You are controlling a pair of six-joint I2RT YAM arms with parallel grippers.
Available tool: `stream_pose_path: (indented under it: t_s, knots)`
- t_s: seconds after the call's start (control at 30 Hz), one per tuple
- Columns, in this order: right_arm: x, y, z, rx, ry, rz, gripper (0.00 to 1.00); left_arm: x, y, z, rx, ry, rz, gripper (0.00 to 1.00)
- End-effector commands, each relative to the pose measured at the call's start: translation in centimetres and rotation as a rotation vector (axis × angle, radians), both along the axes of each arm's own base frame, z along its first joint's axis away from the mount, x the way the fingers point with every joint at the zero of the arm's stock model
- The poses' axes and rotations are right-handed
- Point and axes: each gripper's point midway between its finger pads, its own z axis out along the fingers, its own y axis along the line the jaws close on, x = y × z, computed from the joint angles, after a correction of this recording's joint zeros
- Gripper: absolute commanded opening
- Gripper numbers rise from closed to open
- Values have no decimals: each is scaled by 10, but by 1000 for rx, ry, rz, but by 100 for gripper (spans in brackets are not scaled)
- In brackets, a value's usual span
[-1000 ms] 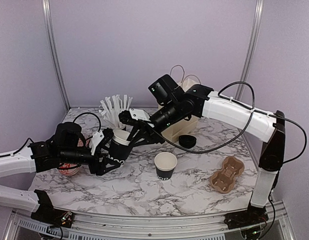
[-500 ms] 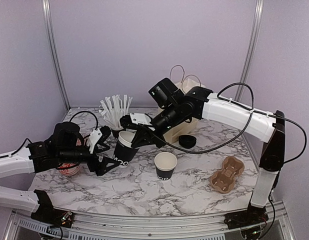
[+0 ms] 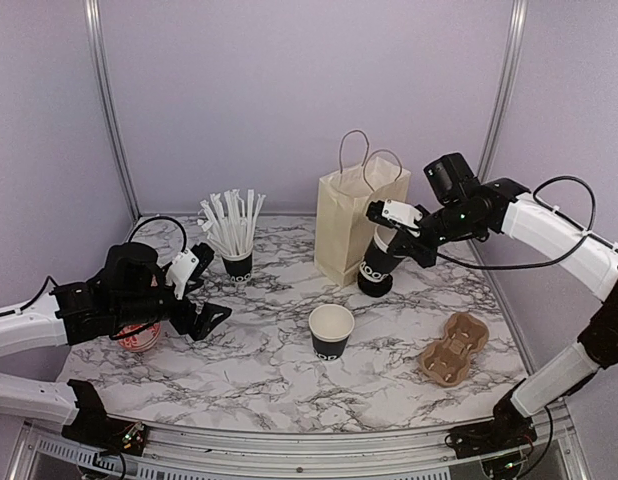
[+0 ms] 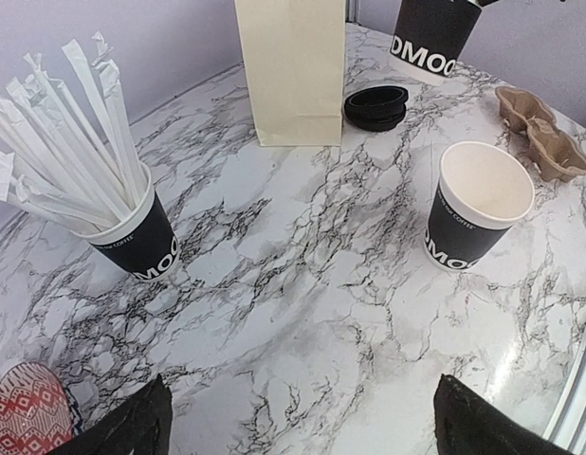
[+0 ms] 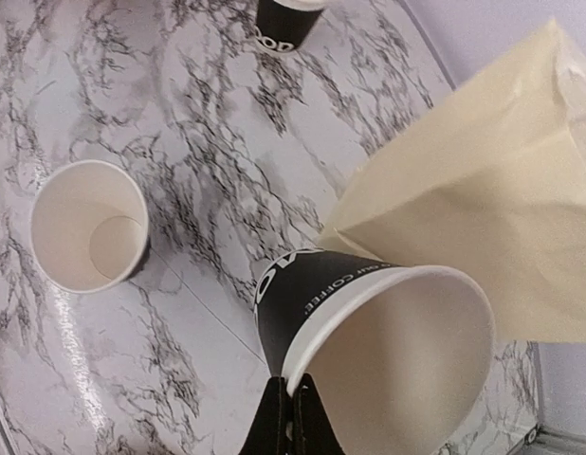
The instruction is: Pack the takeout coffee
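The takeout coffee (image 3: 376,263) is a black paper cup with white lettering and no lid on it. My right gripper (image 3: 388,238) is shut on its rim and holds it tilted, just above a black lid (image 3: 377,287) beside the cream paper bag (image 3: 347,225). In the right wrist view the fingers (image 5: 295,393) pinch the cup's (image 5: 307,284) white rim, with the bag (image 5: 483,180) right behind. My left gripper (image 3: 201,296) hangs open and empty over the table's left side; in its wrist view the gripper (image 4: 298,427) frames bare marble, and the held cup (image 4: 433,33) and the lid (image 4: 376,102) lie far off.
A second open black cup (image 3: 331,332) stands mid-table. A like cup filled with white wrapped straws (image 3: 236,262) stands at back left. A brown cardboard cup carrier (image 3: 454,348) lies at the right, and a red patterned round thing (image 3: 139,338) under the left arm.
My left gripper opened, let go of the cup and drew back left. My right gripper closed on the rim and carried the cup right, to the bag and the lid.
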Motion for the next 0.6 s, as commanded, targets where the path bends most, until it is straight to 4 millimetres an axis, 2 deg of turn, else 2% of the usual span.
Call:
stream_pose_path:
  t_s: [0.0,0.13,0.27,0.4,0.57]
  knots:
    - [45,-64,-17,-146,-73,-285,0,5,3,4,24,-9,14,96]
    - [71,-109,-43,-252,-47,-465,0,4,2,1,30,2,6,96]
    - [88,-133,-63,-264,16,-543,0,3,1,2,27,7,-1,95]
    - [106,-157,-70,-248,54,-624,0,3,2,0,30,8,1,95]
    - [115,-183,-89,-266,113,-691,0,1,0,1,27,12,-8,95]
